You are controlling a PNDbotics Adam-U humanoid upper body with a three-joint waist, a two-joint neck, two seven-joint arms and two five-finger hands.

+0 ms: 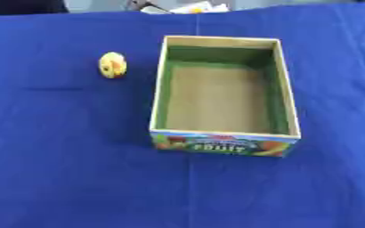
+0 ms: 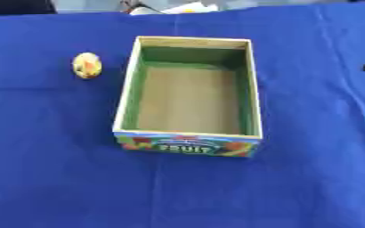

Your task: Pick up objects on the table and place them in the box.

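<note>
Only bare cardboard inside box (image 1: 293,111); yellow object (image 1: 112,65) outside, left.

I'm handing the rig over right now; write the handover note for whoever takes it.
Robot hands: neither the left nor the right is clearly in view; only a dark bit shows at the right edge of the right eye view.
Things: a small yellow object with orange marks lies on the blue cloth, left of the box, apart from it.
Done: nothing; the box is open and empty.
Left: pick up the yellow object and place it in the box.
</note>
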